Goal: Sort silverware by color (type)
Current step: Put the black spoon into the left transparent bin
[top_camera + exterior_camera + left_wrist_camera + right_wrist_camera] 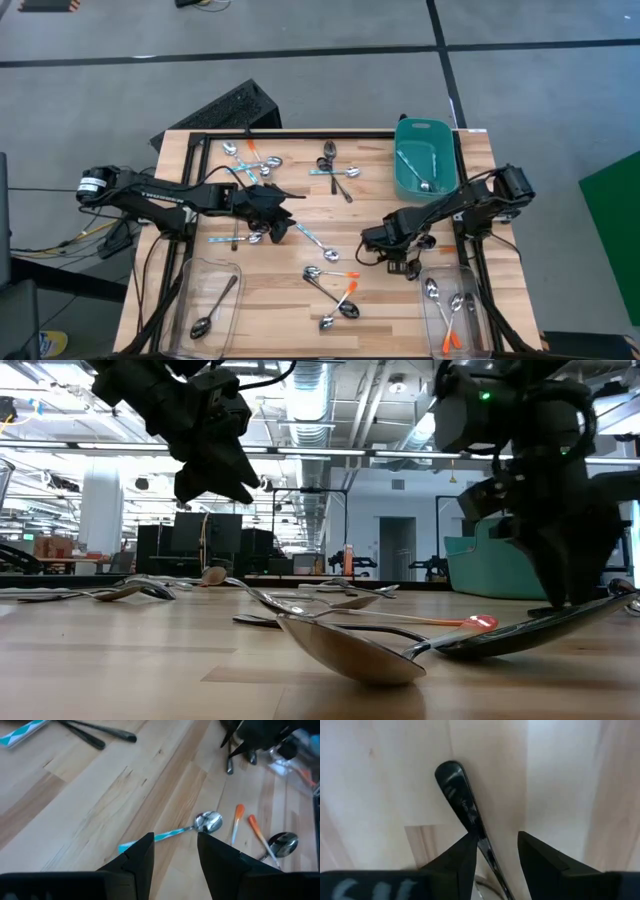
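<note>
The right gripper [494, 851] is low over the butcher-block table [400, 300], just beside the near-right clear bin [455, 312]. Its fingers stand partly open on either side of a dark metal spoon handle [462, 805]; whether they actually press it I cannot tell. The left gripper [175, 852] hangs above the table's middle with its fingers parted and nothing between them, over a blue-handled spoon [200, 824] lying flat on the wood.

From above, the teal tub [422, 160] at the far right corner holds two spoons [421, 178]. The near-right clear bin holds two spoons, at least one with an orange handle [447, 338]. The near-left clear bin [205, 305] holds one dark metal spoon [213, 309]. The rest of the silverware lies loose on the table in small clusters: some by the far edge, some near the left gripper, and several near the front, two of them with orange handles [350, 290]; an exact loose count is hard to make
</note>
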Controlling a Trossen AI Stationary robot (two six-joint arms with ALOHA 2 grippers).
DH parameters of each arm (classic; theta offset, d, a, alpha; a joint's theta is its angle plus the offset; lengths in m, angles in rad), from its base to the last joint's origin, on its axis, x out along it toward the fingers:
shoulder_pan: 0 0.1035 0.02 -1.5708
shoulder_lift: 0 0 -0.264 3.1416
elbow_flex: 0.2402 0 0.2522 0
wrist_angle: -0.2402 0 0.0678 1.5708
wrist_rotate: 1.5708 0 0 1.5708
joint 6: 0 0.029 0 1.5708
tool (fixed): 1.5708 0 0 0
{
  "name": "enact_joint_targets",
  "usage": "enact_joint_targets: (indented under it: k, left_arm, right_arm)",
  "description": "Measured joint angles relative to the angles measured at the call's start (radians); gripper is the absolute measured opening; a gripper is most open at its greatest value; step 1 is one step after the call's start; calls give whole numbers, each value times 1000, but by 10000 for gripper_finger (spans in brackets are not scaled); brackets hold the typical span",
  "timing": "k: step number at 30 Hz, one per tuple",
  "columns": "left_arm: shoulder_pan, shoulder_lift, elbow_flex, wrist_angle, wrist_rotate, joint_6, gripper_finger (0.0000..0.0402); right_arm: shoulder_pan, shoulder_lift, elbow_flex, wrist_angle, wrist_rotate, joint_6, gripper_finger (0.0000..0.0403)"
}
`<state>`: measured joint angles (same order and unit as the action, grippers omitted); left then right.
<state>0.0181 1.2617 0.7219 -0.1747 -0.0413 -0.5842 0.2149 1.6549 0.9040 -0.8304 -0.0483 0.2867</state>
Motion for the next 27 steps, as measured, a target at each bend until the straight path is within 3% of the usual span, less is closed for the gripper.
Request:
enact_joint_targets:
  k: [13,20,27]
  left_arm:
    - [0,0,0,-43,-9,25,138]
    - [6,0,0,-45,-19,50,138]
    - [16,0,0,-47,-19,57,138]
  right_arm:
    - [1,-2,-50,69,-4,1,163]
    - [-100,1,65,116,70,54,143]
    - [-166,-4,112,100,58,-49,154]
